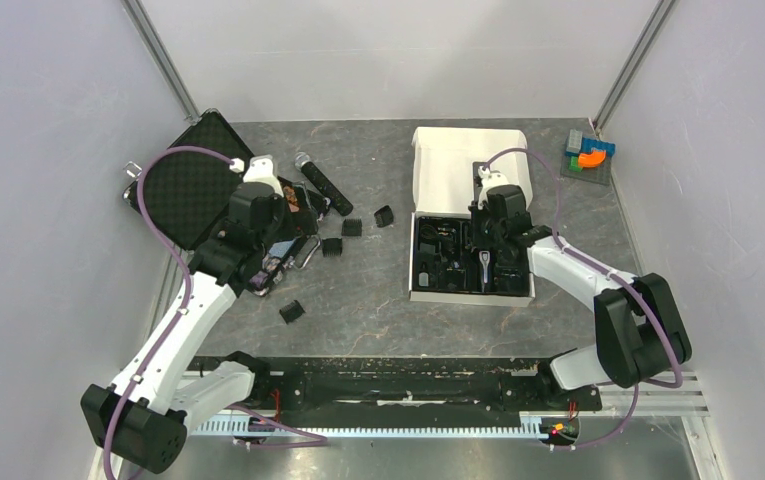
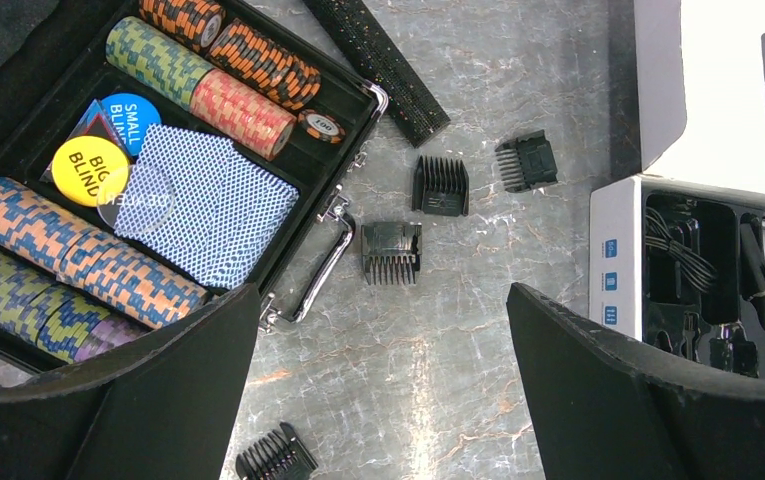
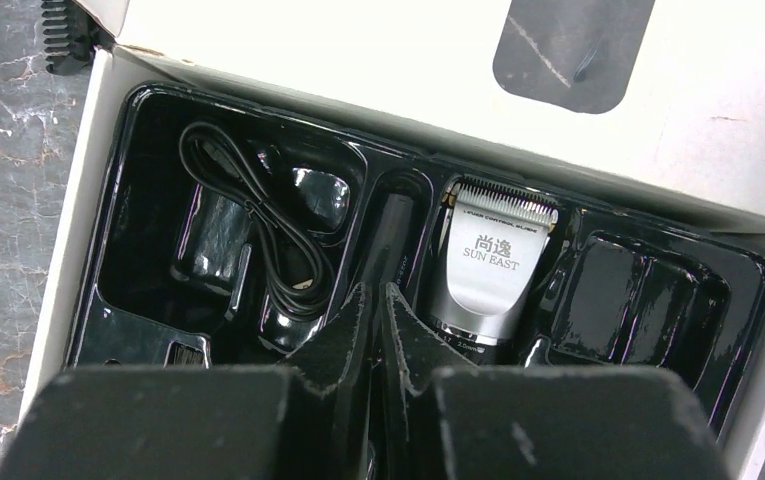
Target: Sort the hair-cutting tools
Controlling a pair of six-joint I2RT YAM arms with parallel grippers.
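Pinched nearly shut on nothing visible, right end effector [image 3: 376,325] above the glossy black moulded tray [image 3: 123,310] inside the white cardboard box [image 3: 70,230]. Just right of its fingers, bedded in a tray slot, the slim silver-and-black hair clipper [image 3: 486,265]. Spread wide and empty, left end effector [image 2: 383,295] over the grey marbled table [image 2: 438,380]. Loose there, apart from one another, four small black plastic comb attachments [image 2: 441,185], near the open black case [image 2: 28,110] of coloured poker chips [image 2: 243,105].
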